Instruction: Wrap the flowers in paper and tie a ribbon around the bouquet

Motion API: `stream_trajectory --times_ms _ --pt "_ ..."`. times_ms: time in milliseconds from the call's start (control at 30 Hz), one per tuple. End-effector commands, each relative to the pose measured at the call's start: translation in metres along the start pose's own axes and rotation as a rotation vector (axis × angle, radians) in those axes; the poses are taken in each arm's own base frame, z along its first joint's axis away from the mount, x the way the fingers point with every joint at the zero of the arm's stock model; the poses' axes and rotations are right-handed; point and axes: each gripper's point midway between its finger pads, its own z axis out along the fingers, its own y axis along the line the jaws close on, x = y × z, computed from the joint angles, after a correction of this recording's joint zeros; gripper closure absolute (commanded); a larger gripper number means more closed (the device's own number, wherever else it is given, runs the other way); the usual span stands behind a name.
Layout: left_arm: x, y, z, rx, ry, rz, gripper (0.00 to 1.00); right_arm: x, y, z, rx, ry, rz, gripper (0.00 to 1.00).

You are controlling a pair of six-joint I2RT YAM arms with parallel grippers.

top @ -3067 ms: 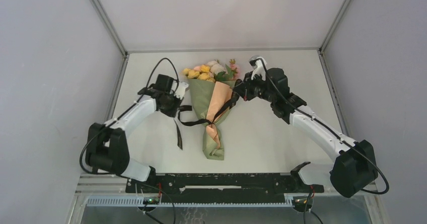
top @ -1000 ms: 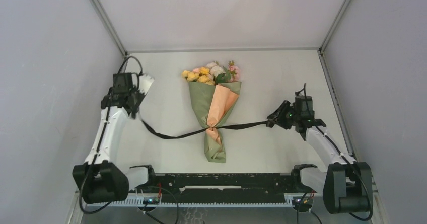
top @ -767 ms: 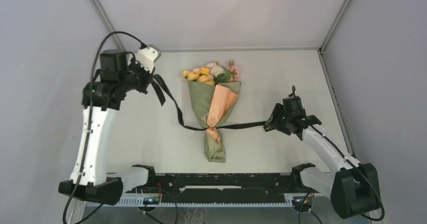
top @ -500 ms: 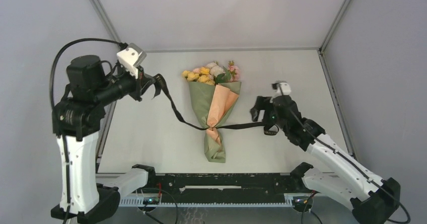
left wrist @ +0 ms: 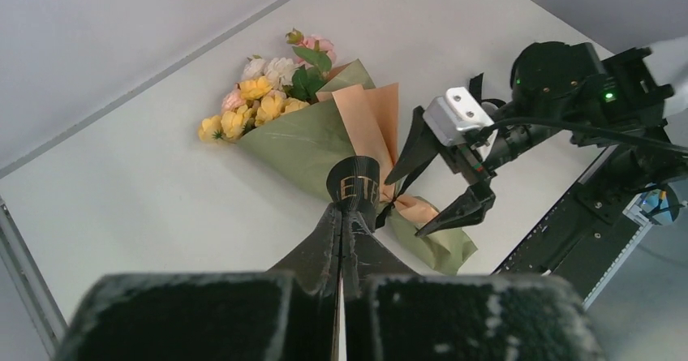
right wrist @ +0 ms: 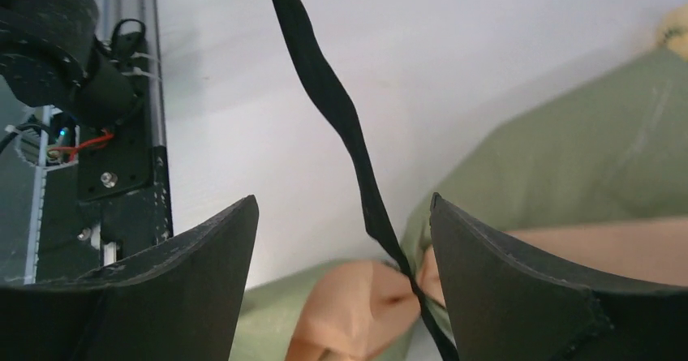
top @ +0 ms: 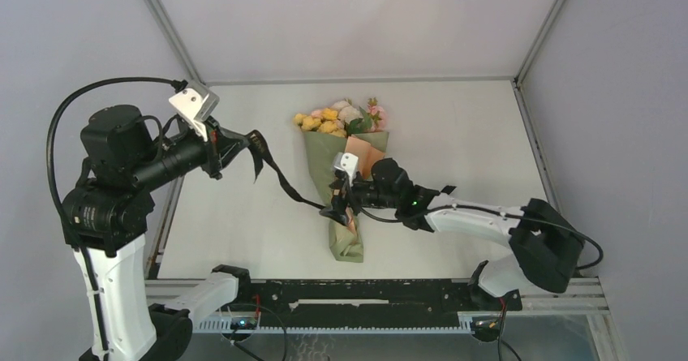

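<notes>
The white tabletop fills most of the overhead view, with grey walls around it. My left arm stands tall over its left edge, and my right arm reaches low across from the right towards the middle. The bouquet lies flat near the centre of the tabletop, blooms towards the far wall and its narrow tail towards my bases. Its large wrapping paper forms a cone, olive green on the outside, with a peach-orange flap folded over the right side and pinched in at the waist. The artificial flowers, yellow, pink and white with green leaves, spill out of the wide end and rest on the tabletop. The long, narrow black ribbon slopes down from my raised left arm to that pinched waist, where it circles the paper. A short loop of it with pale lettering stands just past my left fingertips, and part of it hangs loose beside them. My left end effector is clenched on the ribbon, high above the left part of the tabletop and well apart from the bouquet. My right end effector is released, its jaws spread wide just over the bouquet's waist. In the right wrist view the ribbon passes between the two black fingers, nearer the right one, down to the peach fold, and I cannot tell whether either finger touches it.
</notes>
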Motion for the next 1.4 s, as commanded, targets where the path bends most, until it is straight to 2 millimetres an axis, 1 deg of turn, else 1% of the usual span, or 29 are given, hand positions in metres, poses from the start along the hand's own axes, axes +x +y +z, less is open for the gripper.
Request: stream_trajectory --times_ms 0,100,200,300,333,367,400,433,500,567,600,633,667,733,767,800,833,867,900,933,1000,1067,1100,1133,1167,1200,1267,1367 --pt "-0.014 -0.006 -0.010 -0.002 -0.048 0.000 1.00 -0.063 0.023 0.024 -0.144 -0.222 -0.128 0.14" --pt "-0.018 -0.006 -0.012 -0.008 -0.058 0.008 1.00 -0.054 0.019 0.046 -0.140 -0.187 -0.105 0.15" --pt "-0.018 -0.003 -0.013 -0.024 -0.057 0.015 1.00 -0.046 0.018 0.063 -0.159 -0.158 -0.078 0.17" --pt "-0.015 -0.001 -0.014 -0.037 -0.049 0.019 1.00 -0.041 0.012 0.075 -0.149 -0.136 -0.051 0.22" --pt "-0.015 -0.001 -0.014 -0.041 -0.048 0.021 1.00 -0.040 0.010 0.077 -0.148 -0.129 -0.042 0.25" --pt "-0.014 0.000 -0.015 -0.045 -0.048 0.025 1.00 -0.040 0.009 0.078 -0.146 -0.126 -0.031 0.31" --pt "-0.014 0.000 -0.015 -0.047 -0.046 0.026 1.00 -0.040 0.008 0.077 -0.148 -0.124 -0.016 0.41" --pt "-0.013 0.001 -0.016 -0.052 -0.045 0.030 1.00 -0.041 0.006 0.076 -0.146 -0.123 0.000 0.53" --pt "-0.010 0.002 -0.016 -0.058 -0.035 0.033 1.00 -0.040 0.001 0.073 -0.135 -0.112 0.046 0.74" --pt "-0.001 0.007 -0.015 -0.084 -0.008 0.036 1.00 -0.040 -0.005 0.068 -0.124 -0.102 0.093 0.90" --pt "0.007 0.013 -0.013 -0.108 0.019 0.033 1.00 -0.040 -0.007 0.066 -0.121 -0.097 0.116 0.98" --pt "0.019 0.018 -0.009 -0.124 0.051 0.032 1.00 -0.039 -0.010 0.065 -0.116 -0.093 0.140 1.00" --pt "0.034 0.025 -0.003 -0.139 0.093 0.037 1.00 -0.040 -0.012 0.062 -0.112 -0.090 0.167 1.00" --pt "0.071 0.040 0.008 -0.187 0.190 0.038 1.00 -0.039 -0.016 0.059 -0.106 -0.084 0.216 1.00" --pt "0.090 0.048 0.013 -0.210 0.239 0.045 0.95 -0.040 -0.019 0.057 -0.098 -0.085 0.237 1.00" --pt "0.112 0.052 0.017 -0.213 0.298 0.065 0.83 -0.041 -0.021 0.055 -0.088 -0.088 0.258 1.00" --pt "0.133 0.055 0.020 -0.202 0.350 0.097 0.67 -0.042 -0.024 0.053 -0.074 -0.092 0.281 1.00" --pt "0.158 0.057 0.021 -0.189 0.414 0.135 0.54 -0.043 -0.027 0.050 -0.062 -0.093 0.306 1.00" --pt "0.186 0.059 0.022 -0.174 0.491 0.169 0.45 -0.045 -0.030 0.047 -0.048 -0.099 0.333 1.00" --pt "0.211 0.062 0.020 -0.167 0.563 0.208 0.39 -0.046 -0.033 0.044 -0.035 -0.103 0.358 1.00" --pt "0.265 0.060 0.014 -0.117 0.719 0.256 0.35 -0.050 -0.041 0.037 -0.002 -0.117 0.401 1.00" --pt "0.296 0.055 0.006 -0.060 0.822 0.324 0.33 -0.048 -0.048 0.033 0.036 -0.119 0.459 1.00" --pt "0.305 0.053 0.003 -0.035 0.851 0.366 0.33 -0.047 -0.049 0.032 0.042 -0.119 0.482 1.00" --pt "0.309 0.050 0.004 -0.011 0.859 0.413 0.33 -0.047 -0.049 0.031 0.037 -0.120 0.499 1.00" --pt "0.308 0.047 0.009 0.012 0.836 0.448 0.33 -0.046 -0.048 0.031 0.035 -0.122 0.511 1.00" --pt "0.301 0.043 0.020 0.026 0.782 0.472 0.33 -0.045 -0.047 0.032 0.034 -0.120 0.521 1.00" --pt "0.280 0.030 0.051 0.042 0.616 0.443 0.33 -0.045 -0.047 0.032 0.034 -0.125 0.540 1.00" --pt "0.242 0.006 0.107 0.104 0.334 0.297 0.32 -0.046 -0.048 0.029 0.044 -0.140 0.557 1.00"
